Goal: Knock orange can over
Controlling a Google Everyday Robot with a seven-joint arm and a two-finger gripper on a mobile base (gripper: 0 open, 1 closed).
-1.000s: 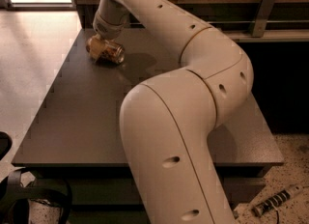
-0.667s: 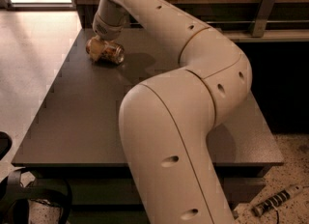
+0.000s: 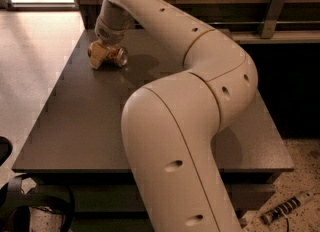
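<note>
1. The orange can [image 3: 116, 56] is in the upper left of the frame, on the far left part of the dark table [image 3: 90, 126], close to its left edge.
2. The can appears to lie on its side, not upright: a round silver end shows side-on, and the patterned body stretches out level with the tabletop. By that reading the knocking-over itself is done.
3. The gripper [image 3: 100, 55] is right at the can, low over the table at the end of the pale arm [image 3: 200, 76], which reaches across from the lower middle of the frame. It touches or nearly touches the can's left part. Whether the gripper is open, closed or holding the can cannot be told from this view.
4. What looks to be left is for the gripper to come clear of the can, so that it rests on the table alone.
5. The can's long axis runs roughly left to right in the frame, flat on the table. Its silver end faces right and slightly toward the lower edge; the other end is hidden by the gripper.
</note>
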